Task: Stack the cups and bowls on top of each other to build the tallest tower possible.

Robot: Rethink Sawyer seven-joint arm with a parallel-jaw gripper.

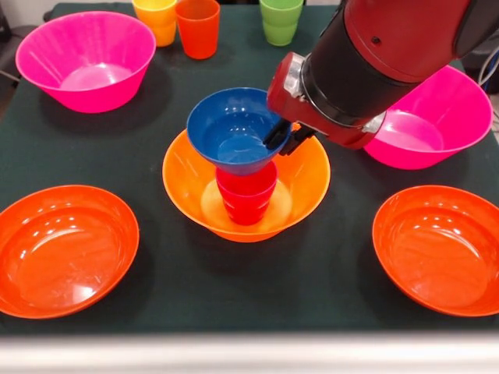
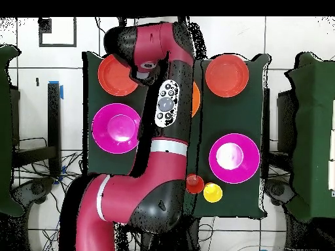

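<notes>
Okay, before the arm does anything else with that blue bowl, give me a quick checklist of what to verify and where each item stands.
1. Blue bowl held above red cup: ok, though it leans slightly.
2. Red cup upright inside orange bowl: ok.
3. Pincer at the blue bowl's rim: ok; shut on it.
4. Orange cup for the next layer standing free at the table's back edge: ok.
5. Yellow cup and green cup also upright there: ok.

No readable text, label or number shows anywhere.
</notes>
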